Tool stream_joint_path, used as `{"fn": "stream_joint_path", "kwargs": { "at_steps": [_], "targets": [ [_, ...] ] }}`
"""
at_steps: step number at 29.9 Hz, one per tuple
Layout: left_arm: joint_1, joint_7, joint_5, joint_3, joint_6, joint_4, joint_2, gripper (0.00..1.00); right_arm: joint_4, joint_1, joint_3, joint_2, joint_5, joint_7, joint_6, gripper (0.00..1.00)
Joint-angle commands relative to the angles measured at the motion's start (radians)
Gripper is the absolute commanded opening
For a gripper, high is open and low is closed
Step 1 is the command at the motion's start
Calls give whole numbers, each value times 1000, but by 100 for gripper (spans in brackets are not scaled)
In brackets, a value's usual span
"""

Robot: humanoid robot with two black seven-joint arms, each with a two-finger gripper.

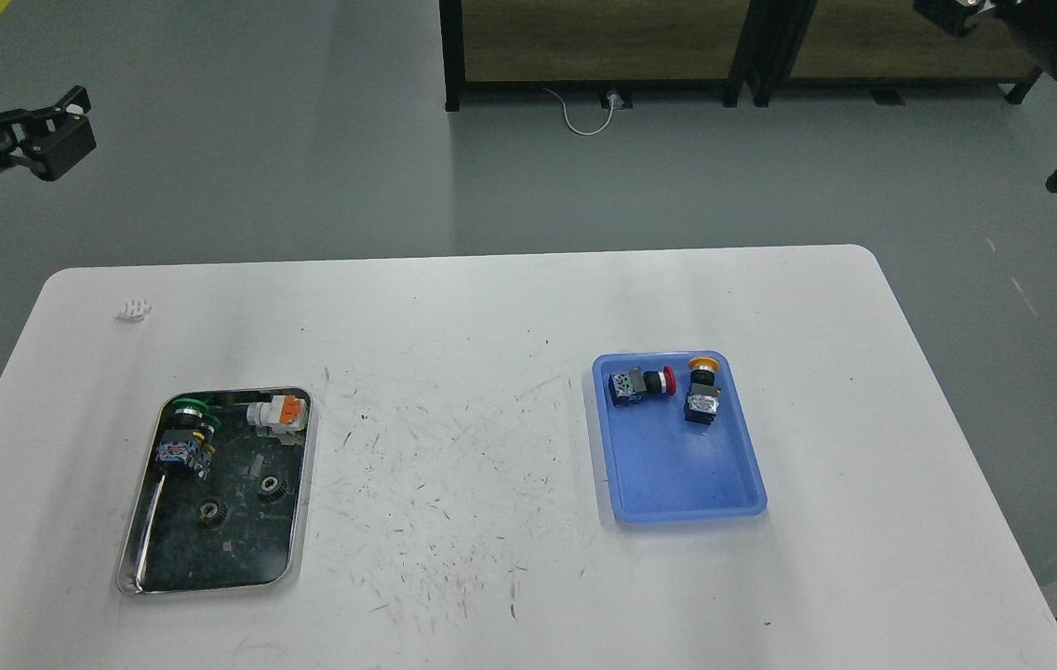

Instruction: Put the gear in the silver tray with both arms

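The silver tray [145, 551] lies at the front left of the white table. Two small dark gears [271, 486] [209, 510] lie on its dark bottom, next to a green-capped switch [184, 437] and an orange-and-white part [279, 412]. My left gripper [12, 116] is open and empty, held high off the table's far left, well away from the tray. My right gripper [945, 13] is at the top right edge, mostly cut off by the frame, so its fingers cannot be made out.
A blue plastic tray [677, 475] at the right centre holds a red-capped button [642, 383] and a yellow-capped button [702, 391]. A small white piece [135, 309] lies near the table's far left corner. Dark shelving stands beyond the table.
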Motion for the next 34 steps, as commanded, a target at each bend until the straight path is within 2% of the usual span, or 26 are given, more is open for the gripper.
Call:
{"fn": "stream_joint_path", "kwargs": {
  "at_steps": [1,10,15,27,34],
  "targets": [
    [-56,27,-72,4,7,0,8,98,-17,-11,21,-10,4,1,-14,98],
    [-151,56,-93,2,9,6,22,98,-22,-45,111,-30,16,9,-31,98],
    [-159,43,-95,-2,23,5,31,98,-22,-91,206,-27,33,6,-56,98],
    [-160,58,-95,10,12,-17,96,99,9,-82,206,-35,22,-11,-85,99],
    [-160,59,-95,10,12,-18,96,99,64,-80,215,-87,22,11,-85,99]
  ]
}}
